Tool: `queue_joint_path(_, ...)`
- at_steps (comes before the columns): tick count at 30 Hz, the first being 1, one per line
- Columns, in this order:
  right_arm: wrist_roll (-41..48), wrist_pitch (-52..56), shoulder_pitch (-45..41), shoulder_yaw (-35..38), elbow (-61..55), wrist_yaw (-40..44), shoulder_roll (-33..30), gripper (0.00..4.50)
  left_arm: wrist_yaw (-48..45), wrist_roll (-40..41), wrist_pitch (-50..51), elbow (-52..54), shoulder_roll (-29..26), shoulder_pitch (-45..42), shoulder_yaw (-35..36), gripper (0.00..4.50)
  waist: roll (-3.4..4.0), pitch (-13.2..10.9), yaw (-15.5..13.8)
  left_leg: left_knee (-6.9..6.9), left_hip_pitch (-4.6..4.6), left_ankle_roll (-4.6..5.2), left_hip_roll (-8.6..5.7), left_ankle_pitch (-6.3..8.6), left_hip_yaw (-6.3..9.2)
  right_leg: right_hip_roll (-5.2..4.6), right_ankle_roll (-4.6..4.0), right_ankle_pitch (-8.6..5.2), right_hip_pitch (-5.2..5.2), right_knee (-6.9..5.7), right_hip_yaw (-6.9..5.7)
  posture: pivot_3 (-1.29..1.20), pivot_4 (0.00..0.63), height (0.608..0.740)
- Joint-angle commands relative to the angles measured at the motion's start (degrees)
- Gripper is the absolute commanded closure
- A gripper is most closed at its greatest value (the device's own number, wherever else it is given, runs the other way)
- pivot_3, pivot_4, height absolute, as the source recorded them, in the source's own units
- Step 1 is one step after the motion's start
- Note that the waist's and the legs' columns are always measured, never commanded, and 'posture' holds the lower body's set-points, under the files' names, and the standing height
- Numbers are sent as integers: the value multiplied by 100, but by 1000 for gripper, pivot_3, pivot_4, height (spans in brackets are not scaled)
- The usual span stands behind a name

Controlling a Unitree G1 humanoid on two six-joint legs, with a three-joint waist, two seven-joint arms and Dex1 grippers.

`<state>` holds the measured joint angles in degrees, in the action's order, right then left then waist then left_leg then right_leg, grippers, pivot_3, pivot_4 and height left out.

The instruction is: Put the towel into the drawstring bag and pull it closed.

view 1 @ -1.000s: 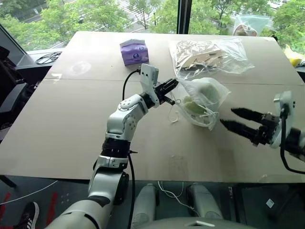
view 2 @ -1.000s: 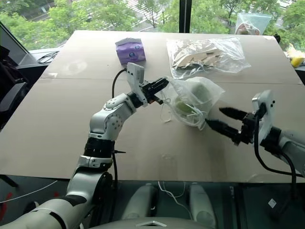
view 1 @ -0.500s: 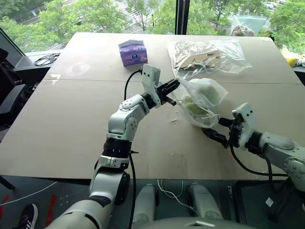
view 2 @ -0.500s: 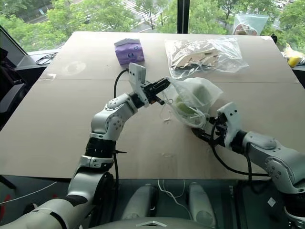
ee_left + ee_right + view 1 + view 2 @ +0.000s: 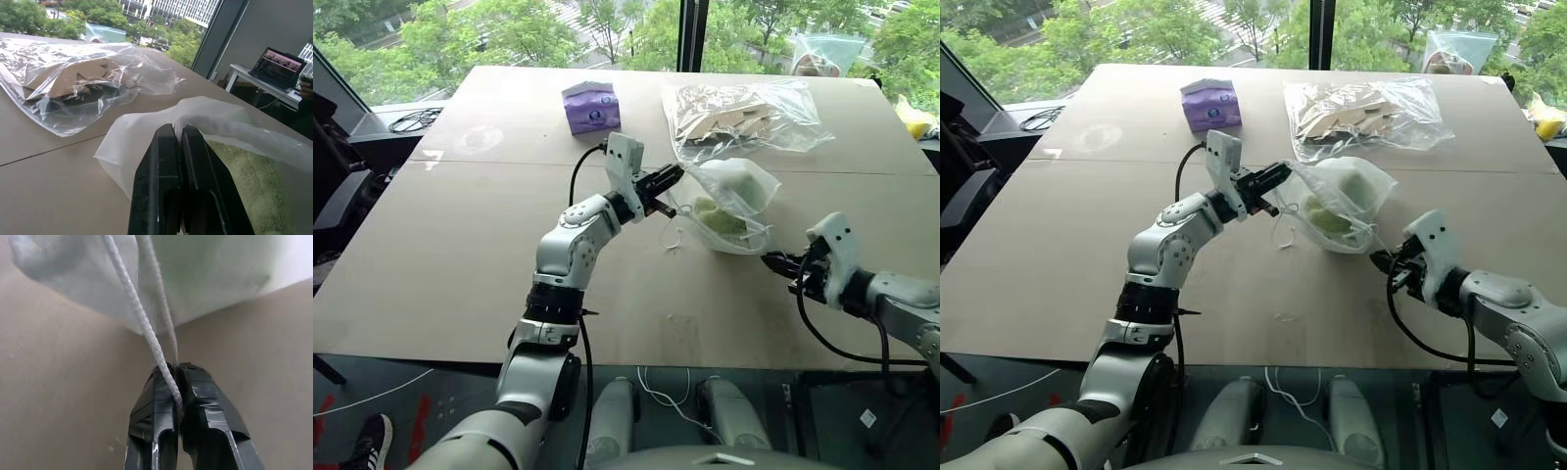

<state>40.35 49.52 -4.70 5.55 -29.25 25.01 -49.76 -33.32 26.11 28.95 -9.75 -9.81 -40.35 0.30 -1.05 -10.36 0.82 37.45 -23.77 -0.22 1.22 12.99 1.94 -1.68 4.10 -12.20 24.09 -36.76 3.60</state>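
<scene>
Table (image 5: 460,255): a bare tan top by the window, the action near its middle.
Tissue pack (image 5: 590,106): purple, near the far edge, just left of centre, well apart from the work.
Left gripper (image 5: 668,182): pinched tight on the left edge of the bag's mouth, holding it lifted off the table; in the left wrist view the two fingers (image 5: 168,176) press thin white fabric between them.
Bag (image 5: 732,196): white, see-through and limp, slumped at centre between the two grippers, just near of the plastic bag.
Towel (image 5: 717,217): light green, already inside the bag, low in its belly and showing through the cloth.
Plastic bag (image 5: 744,113): clear, full of beige pieces, at the far right-centre.
Cord (image 5: 142,318): white drawstring running from the bag's right side down to the right gripper, looking taut.
Right gripper (image 5: 778,262): low over the table right of the bag, jaws clamped on the cord.
Handling: both pieces look light and soft; the bag will probably crumple and slide rather than resist, so it likely needs anchoring at the mouth hem while the cord is drawn away. The cord is thin and may slip, so a firm pinch well up its length seems the best hold.
Progress: the towel is stowed; closing the mouth is what remains.
</scene>
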Motion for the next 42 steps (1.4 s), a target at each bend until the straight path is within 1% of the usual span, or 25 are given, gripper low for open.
queue_joint_path(1, -249, -157, -132, 251, 17, 66, -14, 4500, -495, 944, 388, 532, 65, 20, 438, 3944, 0, 0, 21, 0, 1, 0, 0, 0, -1, 0, 0, 0, 0, 0, 0, 0, 150, 740)
queue_joint_path(2, -233, -148, -176, 293, 27, 66, 40, 4500, -570, 940, 485, 632, -19, 59, 367, 3740, 0, 0, 30, 0, 1, 0, 1, 0, 0, 1, 1, -1, 1, 0, 0, 0, 150, 740)
queue_joint_path(4, -264, -112, -239, 289, -3, 60, 85, 4500, -457, 659, 403, 739, -163, 146, 240, 2882, 0, 0, 28, -1, 2, 0, 2, 0, 2, 2, 1, -1, 1, -3, -1, 0, 150, 740)
queue_joint_path(7, -316, -47, -253, 263, -96, 38, 130, 4500, -550, 856, 615, 1049, -401, 291, 350, 1603, 1, 1, 23, -1, 4, 0, 2, 0, 2, 3, 1, 0, 0, -4, 0, 0, 150, 740)
queue_joint_path(10, -283, 43, -247, 319, -178, -6, 214, 4500, -979, 1192, 815, 1354, -972, 445, 649, 1603, 0, 0, 23, -1, 3, 0, 2, 0, 1, 2, 0, 0, 1, -5, 2, 0, 150, 740)
queue_joint_path(13, -300, 108, -265, 330, -209, -18, 263, 4500, -1265, 1243, 854, 1300, -1415, 540, 770, 1603, 0, 0, 20, -1, 3, 0, 3, 0, 1, 2, -1, -1, 2, -5, 0, 0, 150, 740)
queue_joint_path(15, -321, 140, -315, 317, -189, -21, 296, 4500, -1572, 929, 657, 1219, -1760, 706, 519, 1603, 1, 1, 16, 0, 4, 0, 3, 0, 1, 2, -9, -6, 1, -5, 0, 0, 150, 740)
queue_joint_path(18, -341, 192, -409, 308, -156, -13, 347, 4500, -2230, 283, 296, 1223, -2343, 1033, -230, 1603, 2, 1, 15, 0, 4, 0, 1, 0, -5, 0, -21, -13, 0, -3, 4, 0, 150, 740)
queue_joint_path(20, -349, 222, -441, 313, -157, -10, 368, 4500, -2449, 4, 102, 1236, -2477, 1131, -583, 1603, 1, 1, -5, 0, 3, 0, 1, 0, -4, -1, -23, -13, 1, -2, 4, 0, 150, 740)
queue_joint_path(22, -349, 256, -456, 324, -179, -19, 388, 4500, -2415, -318, -215, 1092, -2421, 1119, -796, 1603, -1, 0, -24, 0, 0, 0, 1, 0, -2, -2, -26, -11, 1, -1, 2, 0, 150, 740)
queue_joint_path(26, -345, 335, -470, 359, -237, -64, 455, 4500, -2004, -1086, -966, 488, -2069, 933, -1138, 1603, -1, 0, -13, 2, 2, 0, 2, 0, -3, -2, -26, -12, 1, -2, 2, 0, 150, 740)
queue_joint_path(29, -351, 370, -425, 453, -282, -108, 491, 4500, -1602, -1222, -1162, 309, -1673, 874, -1032, 1603, -1, 0, -11, 2, 1, 0, 2, 0, -3, -1, -23, -10, 1, -3, 3, 0, 150, 740)
queue_joint_path(34, -393, 376, -385, 501, -300, -135, 569, 4500, -1269, -1316, -1411, 64, -1281, 966, -919, 1603, 0, 0, 3, -3, 2, 0, 2, 0, -2, -1, -18, 10, 2, -4, 2, 0, 150, 740)
queue_joint_path(37, -429, 348, -384, 505, -300, -158, 629, 4500, -1052, -1370, -1646, -314, -1134, 959, -736, 2447, -1, 0, 6, -2, 3, 0, 2, 0, -2, -1, -16, 9, 1, -4, 2, 0, 150, 740)
queue_joint_path(39, -478, 308, -377, 525, -289, -183, 660, 4500, -914, -1329, -1762, -443, -1058, 929, -568, 3241, -1, 0, 6, 1, 3, 0, 2, 0, -3, 0, -12, 7, 1, -5, 3, 0, 150, 740)
queue_joint_path(41, -560, 220, -369, 594, -263, -220, 697, 4500, -663, -1305, -1890, -525, -967, 883, -357, 4246, -1, 0, 3, 2, 3, 0, 2, 0, -2, 0, -11, 7, 1, -5, 3, 0, 150, 740)
queue_joint_path(42, -622, 143, -376, 667, -235, -260, 728, 4500, -482, -1340, -2012, -583, -929, 879, -245, 4452, -1, 0, 0, 2, 3, 0, 2, 0, -3, -1, -11, 8, 1, -5, 3, 0, 150, 740)
